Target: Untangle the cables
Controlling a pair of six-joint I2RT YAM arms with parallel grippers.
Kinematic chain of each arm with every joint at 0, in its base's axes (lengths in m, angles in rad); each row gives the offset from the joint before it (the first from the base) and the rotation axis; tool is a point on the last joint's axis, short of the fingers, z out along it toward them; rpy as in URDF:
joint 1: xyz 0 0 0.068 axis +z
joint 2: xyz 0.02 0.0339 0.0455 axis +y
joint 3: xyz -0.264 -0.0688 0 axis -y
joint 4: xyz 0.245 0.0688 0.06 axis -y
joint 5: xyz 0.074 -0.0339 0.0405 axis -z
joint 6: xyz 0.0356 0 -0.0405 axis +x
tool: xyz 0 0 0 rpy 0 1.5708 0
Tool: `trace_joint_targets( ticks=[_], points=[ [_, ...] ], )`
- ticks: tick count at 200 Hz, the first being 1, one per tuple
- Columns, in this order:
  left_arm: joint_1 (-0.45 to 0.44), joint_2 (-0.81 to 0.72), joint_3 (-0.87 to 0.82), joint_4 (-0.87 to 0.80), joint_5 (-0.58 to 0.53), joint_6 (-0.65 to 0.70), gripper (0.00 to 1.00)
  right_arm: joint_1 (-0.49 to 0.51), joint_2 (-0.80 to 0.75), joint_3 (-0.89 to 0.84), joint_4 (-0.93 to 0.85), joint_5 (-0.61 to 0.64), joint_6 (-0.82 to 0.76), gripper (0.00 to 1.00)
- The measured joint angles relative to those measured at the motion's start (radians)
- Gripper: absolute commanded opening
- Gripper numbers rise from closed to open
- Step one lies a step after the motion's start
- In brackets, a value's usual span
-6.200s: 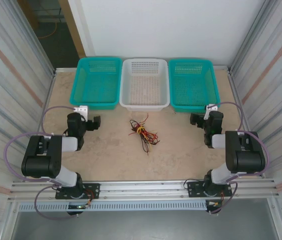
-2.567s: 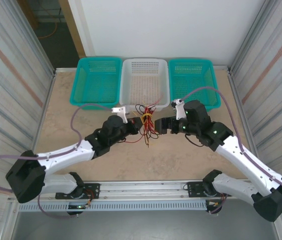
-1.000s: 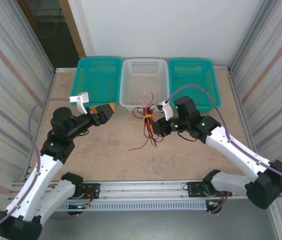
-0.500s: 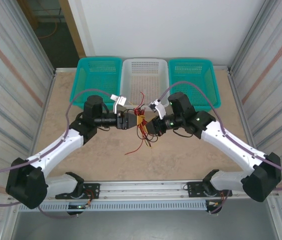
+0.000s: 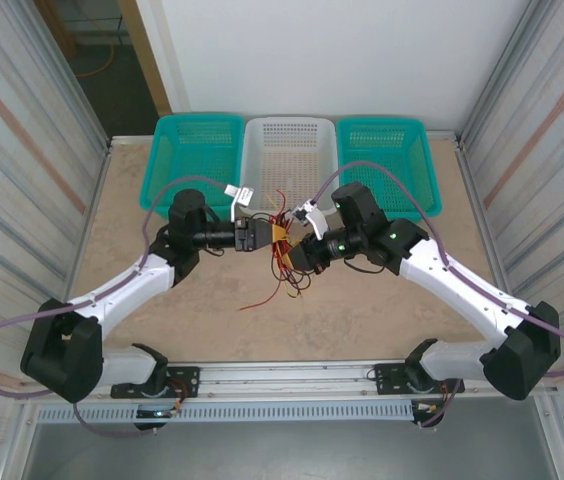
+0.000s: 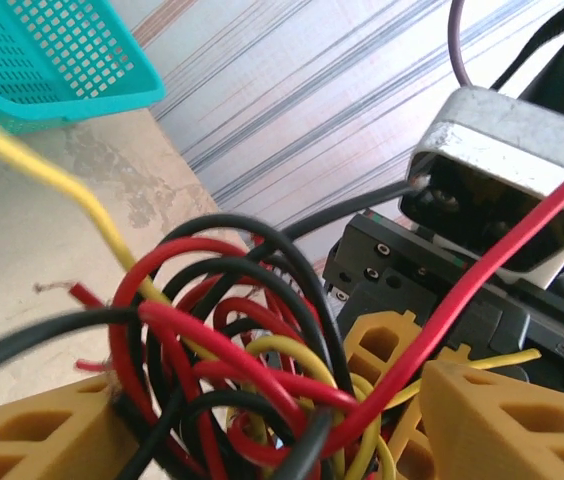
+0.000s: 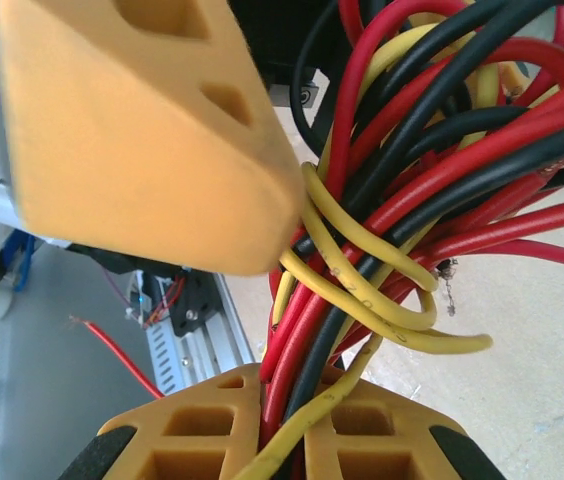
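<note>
Holding the cables with my right gripper: its fingers are pinched tight on red, black and yellow strands. The knot hangs over the table, just in front of the white basket. My left gripper straddles the knot, fingers apart. The close view shows that they don't squeeze it.
</note>
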Motion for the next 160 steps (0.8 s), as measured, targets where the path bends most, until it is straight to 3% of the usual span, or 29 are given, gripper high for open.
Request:
trace_joint_targets(
  ticks=[56, 77, 115, 127, 141, 160],
  points=[
    [0.033, -0.062, -0.005, -0.057, -0.002, 0.019, 0.7, 0.018, 0.0, 0.0, -0.007, -0.018, -0.022, 0.05],
    [0.011, -0.044, 0.006, -0.083, -0.008, 0.039, 0.55, 0.019, 0.0, 0.0, -0.011, -0.032, -0.024, 0.04],
    [-0.001, -0.013, 0.009, -0.063, -0.003, 0.027, 0.11, 0.023, 0.003, 0.005, -0.036, -0.034, -0.024, 0.06],
    [-0.002, -0.013, 0.009, -0.047, -0.006, 0.02, 0.0, 0.023, 0.003, 0.008, -0.039, -0.029, -0.024, 0.18],
    [-0.002, -0.013, 0.008, -0.031, -0.026, 0.008, 0.0, 0.023, 0.002, 0.01, -0.039, -0.019, -0.024, 0.47],
    [0.001, -0.014, -0.013, 0.006, -0.055, -0.005, 0.0, 0.025, -0.022, 0.01, -0.028, 0.059, -0.014, 0.67]
  ],
)
